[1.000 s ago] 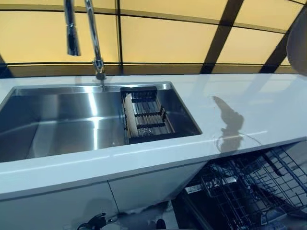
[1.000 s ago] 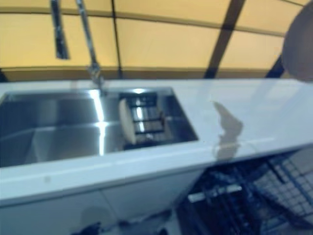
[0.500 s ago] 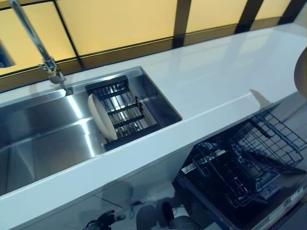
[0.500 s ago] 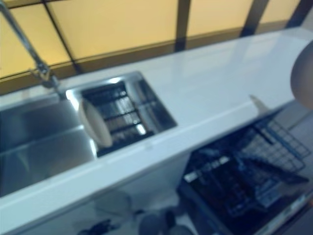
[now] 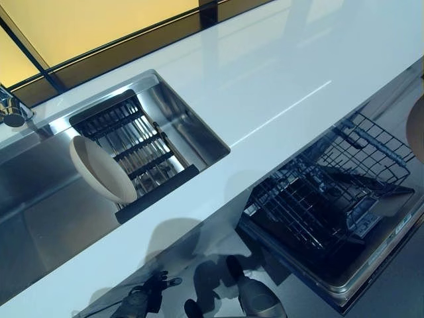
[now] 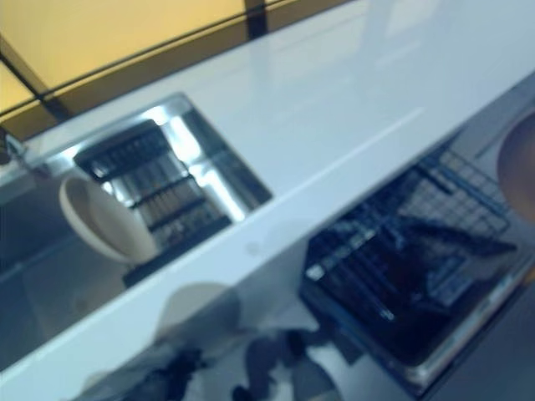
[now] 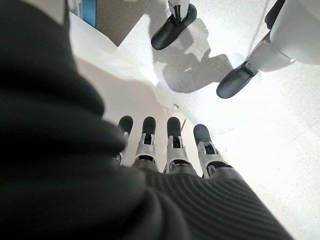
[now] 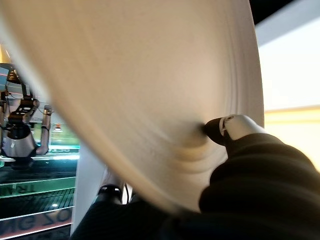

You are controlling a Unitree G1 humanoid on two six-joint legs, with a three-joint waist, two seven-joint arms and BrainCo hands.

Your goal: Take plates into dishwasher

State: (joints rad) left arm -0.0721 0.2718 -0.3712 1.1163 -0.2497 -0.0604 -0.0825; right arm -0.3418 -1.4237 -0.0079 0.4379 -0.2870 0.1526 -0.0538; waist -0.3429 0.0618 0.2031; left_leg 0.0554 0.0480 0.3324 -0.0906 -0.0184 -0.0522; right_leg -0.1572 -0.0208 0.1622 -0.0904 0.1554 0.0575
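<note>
A beige plate (image 8: 135,85) fills the right wrist view. My right hand (image 8: 245,175) is shut on it, with the thumb (image 8: 235,127) pressed on its face. The plate's edge shows at the right border of the left eye view (image 5: 417,129), above the right end of the open dishwasher's wire rack (image 5: 331,192). A second beige plate (image 5: 103,169) stands on edge in the dark drying rack (image 5: 132,142) inside the steel sink (image 5: 40,218). My left hand (image 7: 165,145) hangs low with straight fingers, empty; it also shows at the bottom of the left eye view (image 5: 142,301).
A white counter (image 5: 265,86) runs between the sink and the dishwasher. The dishwasher door (image 5: 371,258) lies open below the rack. The tap's base (image 5: 10,109) stands at the far left, in front of a yellow wall.
The camera has swung down and to the right, so the sink slid left and the dishwasher came into fuller view. The held plate has come lower, from the upper right to beside the dishwasher rack.
</note>
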